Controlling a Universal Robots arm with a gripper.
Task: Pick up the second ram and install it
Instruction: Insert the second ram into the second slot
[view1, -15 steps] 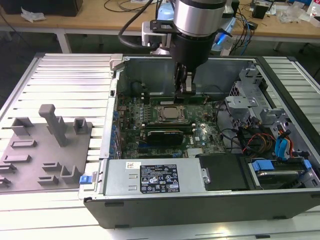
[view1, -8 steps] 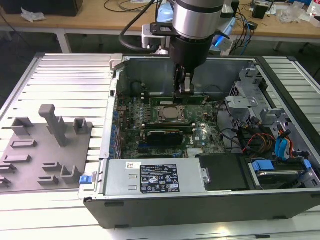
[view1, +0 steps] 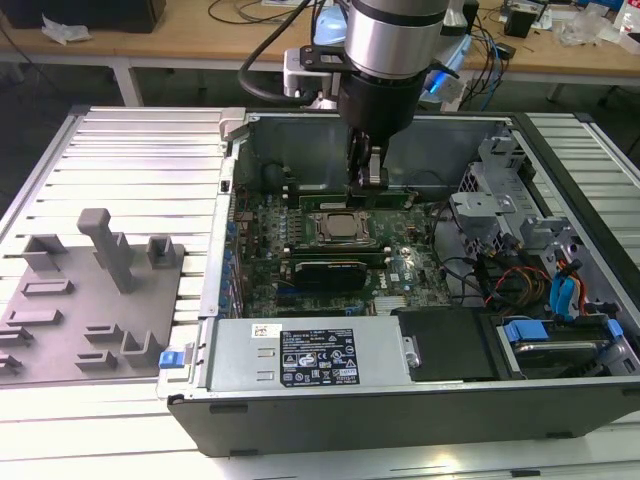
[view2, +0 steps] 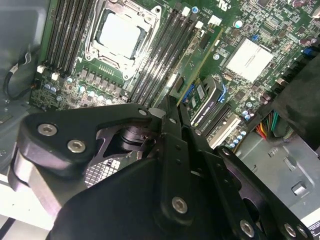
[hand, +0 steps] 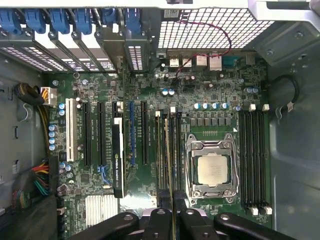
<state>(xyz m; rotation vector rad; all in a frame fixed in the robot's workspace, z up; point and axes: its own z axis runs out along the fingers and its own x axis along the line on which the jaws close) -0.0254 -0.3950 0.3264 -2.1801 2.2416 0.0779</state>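
Note:
The second ram (view1: 345, 197) is a narrow green stick held level inside the open computer case, and my gripper (view1: 367, 180) is shut on its top edge. In both wrist views I see it edge-on, as a thin strip (hand: 169, 160) (view2: 202, 62) running out from between the fingers (hand: 159, 220). It hangs in line with the black memory slots (hand: 176, 150) that lie between the CPU socket (hand: 210, 170) and the expansion slots. I cannot tell whether its lower edge touches a slot.
A black card (hand: 117, 155) stands in an expansion slot beside these memory slots. More memory slots (hand: 252, 155) flank the socket's other side. A power supply (view1: 310, 355) and drive cage with cables (view1: 520, 270) crowd the case. A grey fixture tray (view1: 90, 290) lies outside it.

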